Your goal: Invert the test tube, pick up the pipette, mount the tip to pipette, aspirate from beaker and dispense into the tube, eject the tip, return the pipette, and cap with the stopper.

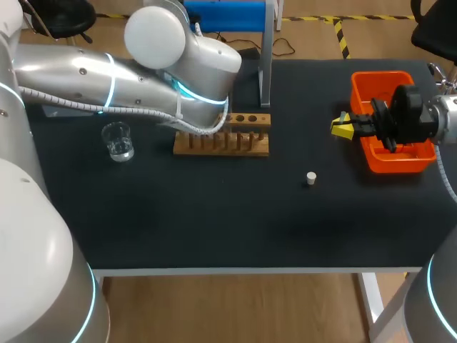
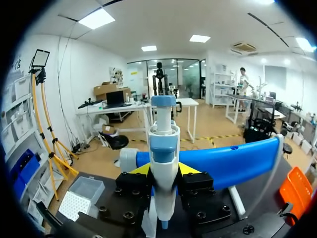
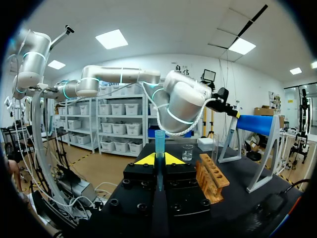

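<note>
Pipette, clamped upright in the left gripper near the far blue stand, could tilt or slip under mounting pressure if that hold is loose, while the right gripper grasps the pipette tip at right.

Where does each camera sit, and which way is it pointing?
Head view: above and behind the robot, looking down on the table; both arms enter from the sides.
Left wrist view: on the left arm, looking along the left gripper, which grips the pipette.
Right wrist view: on the right arm, looking along the right gripper holding the pipette tip, toward the left arm.
Head and right wrist views share the wooden rack.
</note>
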`<state>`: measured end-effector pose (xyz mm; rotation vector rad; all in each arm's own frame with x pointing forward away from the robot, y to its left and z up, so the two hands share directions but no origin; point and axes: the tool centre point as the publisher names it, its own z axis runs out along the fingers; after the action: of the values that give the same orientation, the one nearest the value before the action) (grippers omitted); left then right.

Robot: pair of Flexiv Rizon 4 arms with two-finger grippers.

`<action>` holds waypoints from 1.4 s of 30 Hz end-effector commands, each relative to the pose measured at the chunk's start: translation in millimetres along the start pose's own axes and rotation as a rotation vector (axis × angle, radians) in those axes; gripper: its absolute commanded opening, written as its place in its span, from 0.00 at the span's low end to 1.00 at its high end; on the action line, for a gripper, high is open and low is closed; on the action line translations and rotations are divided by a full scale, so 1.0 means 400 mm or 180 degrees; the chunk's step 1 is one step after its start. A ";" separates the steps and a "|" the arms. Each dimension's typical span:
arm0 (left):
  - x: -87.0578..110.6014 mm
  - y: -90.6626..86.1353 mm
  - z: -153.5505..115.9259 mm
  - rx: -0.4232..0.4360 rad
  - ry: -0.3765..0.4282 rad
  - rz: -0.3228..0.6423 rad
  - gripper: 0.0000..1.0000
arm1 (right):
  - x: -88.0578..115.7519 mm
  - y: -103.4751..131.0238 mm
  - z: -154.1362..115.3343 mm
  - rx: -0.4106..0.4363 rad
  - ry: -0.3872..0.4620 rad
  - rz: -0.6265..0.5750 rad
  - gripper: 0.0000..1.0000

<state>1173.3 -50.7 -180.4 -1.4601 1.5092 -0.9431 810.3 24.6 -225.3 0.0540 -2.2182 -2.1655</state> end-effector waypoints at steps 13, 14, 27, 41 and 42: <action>-0.023 -0.080 -0.112 0.0114 0.0612 0.0201 0.00 | 0.002 -0.001 -0.001 0.0002 -0.0003 -0.0001 0.00; -0.028 -0.084 -0.121 0.0140 0.0660 0.0213 0.00 | 0.002 -0.001 -0.001 0.0002 -0.0003 -0.0001 0.00; -0.078 -0.110 -0.236 0.0077 0.1956 0.0338 0.00 | 0.002 -0.001 -0.001 0.0002 -0.0003 -0.0001 0.00; -0.029 -0.118 -0.378 -0.0085 0.3193 0.1136 0.00 | 0.002 -0.001 -0.001 0.0002 -0.0003 -0.0001 0.00; -0.025 -0.117 -0.392 -0.0089 0.3258 0.1162 0.00 | 0.002 -0.001 -0.001 0.0002 -0.0003 -0.0001 0.00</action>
<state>1068.8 -60.4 -89.3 -0.8676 2.0490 -1.2924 810.3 24.7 -225.3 0.0540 -2.2182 -2.1654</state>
